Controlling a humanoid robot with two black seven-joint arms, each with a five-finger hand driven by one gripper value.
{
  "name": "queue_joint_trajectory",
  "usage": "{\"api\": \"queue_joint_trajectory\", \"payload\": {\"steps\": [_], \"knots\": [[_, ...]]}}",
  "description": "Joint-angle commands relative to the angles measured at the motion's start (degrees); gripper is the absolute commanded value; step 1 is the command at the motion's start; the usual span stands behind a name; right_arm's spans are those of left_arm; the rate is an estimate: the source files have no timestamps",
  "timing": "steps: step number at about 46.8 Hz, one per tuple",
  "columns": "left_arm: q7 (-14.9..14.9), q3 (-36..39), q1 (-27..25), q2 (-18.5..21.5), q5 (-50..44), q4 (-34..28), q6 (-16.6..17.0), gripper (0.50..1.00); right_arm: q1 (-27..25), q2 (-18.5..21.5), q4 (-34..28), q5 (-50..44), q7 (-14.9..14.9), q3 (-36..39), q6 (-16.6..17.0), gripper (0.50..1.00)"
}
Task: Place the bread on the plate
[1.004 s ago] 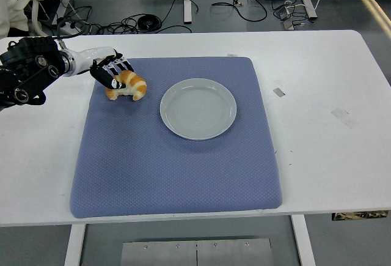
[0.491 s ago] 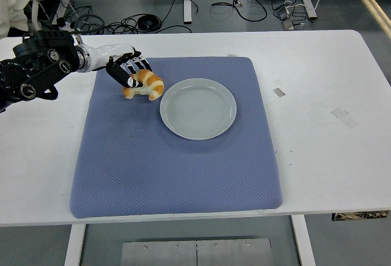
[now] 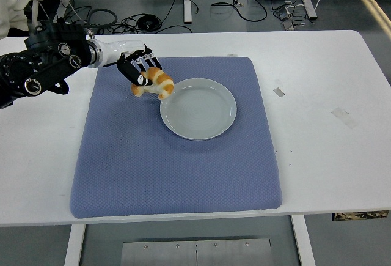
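The bread [image 3: 157, 84] is a small golden croissant-like roll. My left hand [image 3: 139, 70] is shut on it and holds it just above the blue mat, at the left rim of the plate. The plate [image 3: 198, 108] is round, pale grey and empty, lying on the mat's upper middle. The black left arm [image 3: 43, 65] reaches in from the left edge. The right arm is out of view.
The blue quilted mat [image 3: 177, 162] covers the table's middle. The white table [image 3: 324, 119] has small tape marks [image 3: 278, 92] on the right. Cables and table legs lie on the floor beyond the far edge.
My left hand has carried the bread to the right across the mat, from the upper left corner to the plate's left rim.
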Motion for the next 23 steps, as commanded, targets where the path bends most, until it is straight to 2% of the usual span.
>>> {"api": "queue_joint_trajectory", "payload": {"steps": [1, 11, 23], "knots": [[1.44, -0.02, -0.22, -0.04, -0.09, -1.14, 1.68, 0.500, 0.00, 0.00, 0.00, 0.00, 0.00, 0.00, 0.00, 1.000], [5.49, -0.11, 0.13, -1.45, -0.18, -3.34, 4.41, 0.500, 0.00, 0.00, 0.00, 0.00, 0.01, 0.00, 0.00, 1.000], [7.69, -0.81, 0.39, -2.24, -0.18, -6.68, 6.08, 0.500, 0.00, 0.00, 0.00, 0.00, 0.01, 0.00, 0.00, 1.000]]}}
